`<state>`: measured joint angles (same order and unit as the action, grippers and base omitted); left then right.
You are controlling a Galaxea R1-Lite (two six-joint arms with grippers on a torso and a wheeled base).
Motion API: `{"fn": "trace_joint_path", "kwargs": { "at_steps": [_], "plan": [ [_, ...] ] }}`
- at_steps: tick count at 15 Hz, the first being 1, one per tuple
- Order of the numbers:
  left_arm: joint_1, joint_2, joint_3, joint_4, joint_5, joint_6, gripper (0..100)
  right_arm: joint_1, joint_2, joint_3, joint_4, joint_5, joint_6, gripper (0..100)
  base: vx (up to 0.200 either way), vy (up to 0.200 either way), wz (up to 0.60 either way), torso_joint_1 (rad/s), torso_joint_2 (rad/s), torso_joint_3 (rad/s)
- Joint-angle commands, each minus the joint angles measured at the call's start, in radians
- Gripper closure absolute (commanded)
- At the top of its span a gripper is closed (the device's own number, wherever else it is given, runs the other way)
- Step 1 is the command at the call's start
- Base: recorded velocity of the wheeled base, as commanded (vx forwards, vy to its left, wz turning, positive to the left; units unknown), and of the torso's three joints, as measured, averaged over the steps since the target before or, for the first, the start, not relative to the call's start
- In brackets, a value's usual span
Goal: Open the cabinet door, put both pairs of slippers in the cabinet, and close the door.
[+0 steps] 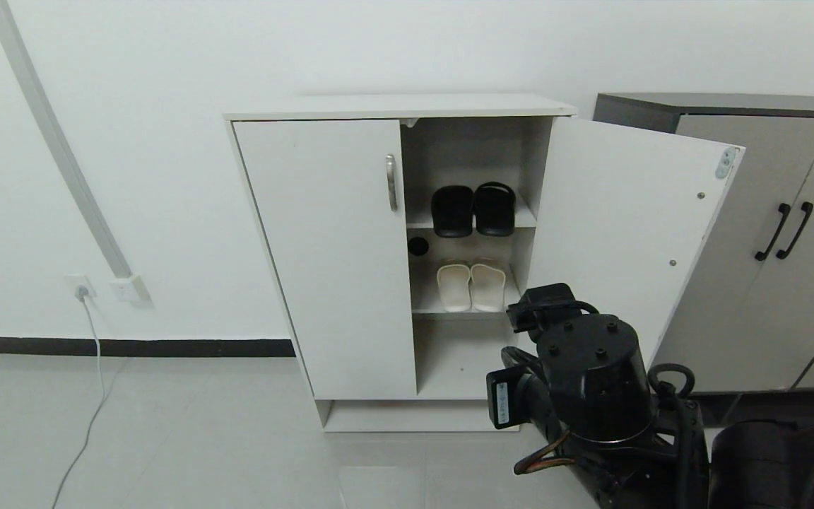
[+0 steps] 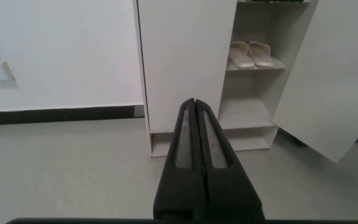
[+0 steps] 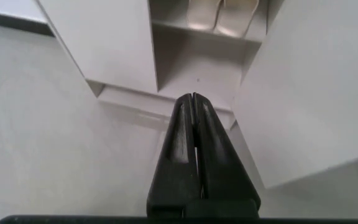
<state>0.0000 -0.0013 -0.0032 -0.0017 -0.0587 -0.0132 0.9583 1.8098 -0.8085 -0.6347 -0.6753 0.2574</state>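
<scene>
— Nearest first. Underfoot?
— Pale grey tiled floor [image 1: 167, 438] across the lower frame, running up to a white wall [image 1: 131, 71] with a black skirting strip [image 1: 124, 346] at mid-left.

— And the grippers?
— Left gripper [image 2: 194, 102]: pressed together tip to tip, clamped on nothing, hanging over the floor and aimed at the foot of the cabinet. Right gripper [image 3: 194, 99]: likewise closed flat, nothing between, touching nothing, above the floor in front of the lowest compartment. Right arm [image 1: 591, 382] at lower right of the head view, covering the bottom corner of the open door.

— Farther back?
— White cabinet [image 1: 393, 106] at centre frame, against the wall. Left door [image 1: 329, 261] shut, with an upright metal handle [image 1: 391, 182] at its inner edge. Right door [image 1: 626, 226] swung wide toward the right.

— Slippers?
— Both pairs inside, in the right half. Black slippers [image 1: 474, 210] side by side on the upper shelf; white slippers [image 1: 470, 286] side by side on the shelf below. Small dark round spot [image 1: 417, 246] between the two shelves, at the left; cannot tell what.

— Anything else around?
— Grey cabinet [image 1: 746, 283] at the right, just behind the open door, shut, with two black handles [image 1: 785, 230]. Far left: wall socket [image 1: 80, 286] with a white cable [image 1: 92, 396] trailing to the floor, and a grey conduit [image 1: 54, 134] slanting to the upper left.
</scene>
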Motion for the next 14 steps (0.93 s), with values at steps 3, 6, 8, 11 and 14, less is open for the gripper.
{"fn": "trace_joint_path", "kwargs": {
  "at_steps": [3, 6, 8, 11, 14],
  "plan": [
    [0.000, 0.001, 0.000, 0.000, 0.000, -0.002, 100, -0.001, 0.016, 0.009, 0.001, 0.003, 0.000, 100, 0.000, 0.000, 0.00, 0.000, 0.00, 0.000],
    [0.000, 0.001, 0.000, 0.000, 0.002, -0.002, 100, -0.004, 0.026, 0.009, 0.000, 0.003, 0.002, 100, 0.000, 0.000, 0.00, 0.000, 0.00, 0.000],
    [0.000, 0.001, 0.000, 0.000, 0.002, -0.002, 100, -0.004, 0.028, 0.011, 0.000, 0.003, 0.002, 100, 0.000, 0.000, 0.00, 0.000, 0.00, 0.000],
    [0.000, 0.001, 0.000, 0.000, 0.002, -0.002, 100, -0.006, 0.028, 0.012, 0.000, 0.003, 0.002, 100, 0.000, 0.000, 0.00, 0.000, 0.00, 0.000],
    [0.000, 0.001, 0.000, 0.000, 0.002, -0.002, 100, -0.004, 0.028, 0.015, 0.000, 0.003, 0.002, 100, 0.000, 0.000, 0.00, 0.000, 0.00, 0.000]
  ]
}}
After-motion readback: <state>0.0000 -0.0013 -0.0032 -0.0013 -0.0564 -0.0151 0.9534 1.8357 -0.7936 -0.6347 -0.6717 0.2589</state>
